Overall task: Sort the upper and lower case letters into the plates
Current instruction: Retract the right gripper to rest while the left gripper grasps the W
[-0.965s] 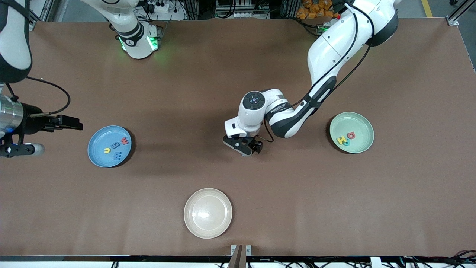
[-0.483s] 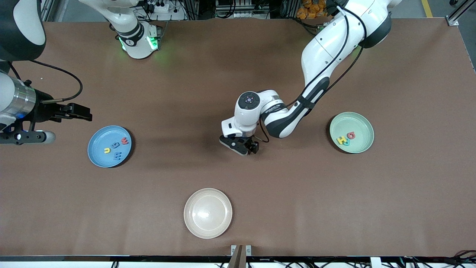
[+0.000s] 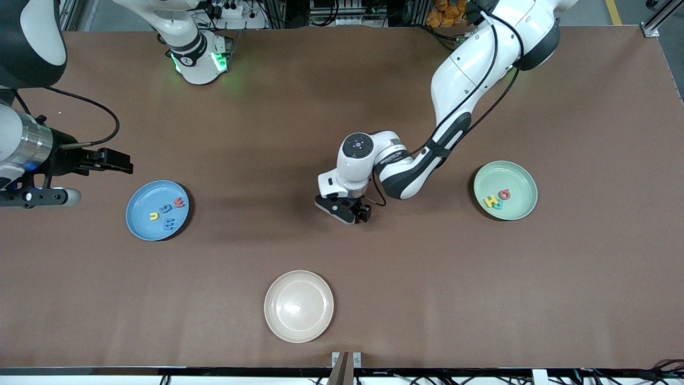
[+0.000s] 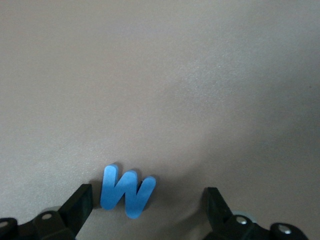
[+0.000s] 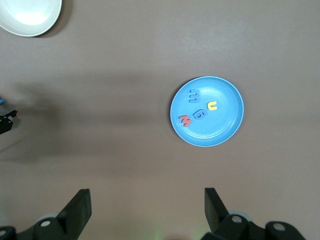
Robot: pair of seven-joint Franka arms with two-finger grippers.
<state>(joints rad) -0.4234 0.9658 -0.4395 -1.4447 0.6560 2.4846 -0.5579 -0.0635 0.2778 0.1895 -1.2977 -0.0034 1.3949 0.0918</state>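
A blue letter W (image 4: pixel 126 192) lies flat on the brown table between the fingers of my open left gripper (image 4: pixel 147 210), close against one finger (image 4: pixel 80 202). In the front view that gripper (image 3: pixel 347 211) is low over the table's middle and hides the W. The blue plate (image 3: pixel 140 206) toward the right arm's end holds several small letters, among them a red one (image 3: pixel 180 202) and a yellow one (image 3: pixel 154 216). The mint green plate (image 3: pixel 514 177) toward the left arm's end holds a yellow H (image 3: pixel 490 201), a red letter (image 3: pixel 504 194) and a teal one. My right gripper (image 3: pixel 124 161) hangs open and empty over bare table beside the blue plate (image 5: pixel 220 131).
A cream-beige plate (image 3: pixel 298 306), nothing in it, sits nearer to the front camera than the left gripper; it also shows in the right wrist view (image 5: pixel 27 15). Brown table (image 3: pixel 534 294) spreads wide around all three plates.
The left gripper slid a little toward the right arm's end of the table. The right gripper swung slightly in toward the table, then held still.
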